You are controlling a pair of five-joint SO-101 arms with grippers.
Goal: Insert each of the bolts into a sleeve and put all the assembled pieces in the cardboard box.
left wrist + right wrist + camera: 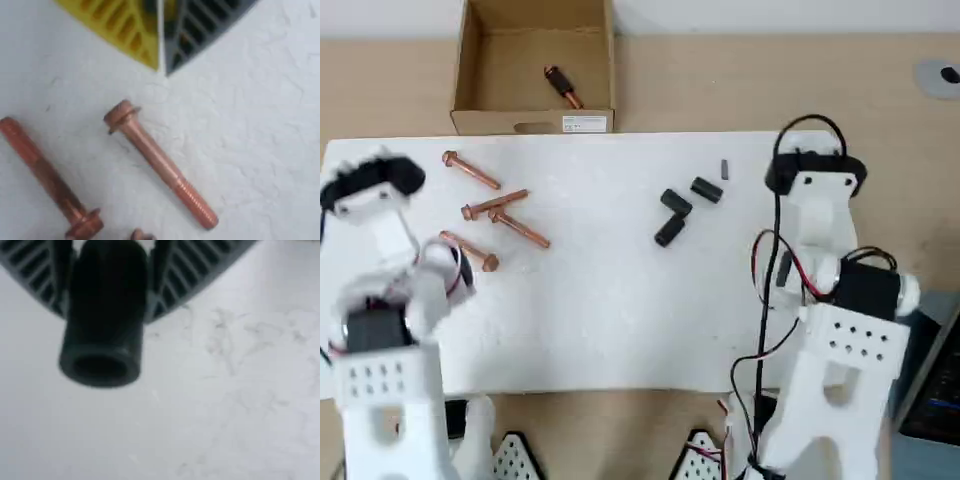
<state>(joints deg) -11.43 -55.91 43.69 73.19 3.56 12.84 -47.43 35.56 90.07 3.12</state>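
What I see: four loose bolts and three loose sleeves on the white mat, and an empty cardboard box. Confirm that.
Not quite: the cardboard box is not empty; the high view shows one assembled piece inside it. The four bolts and three sleeves on the white mat are right.

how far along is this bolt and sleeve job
Done: one assembled piece lies in the cardboard box. In hand: the right claw holds a sleeve, with no bolt in it yet. Left: four bolts and three more sleeves lie loose on the white mat.
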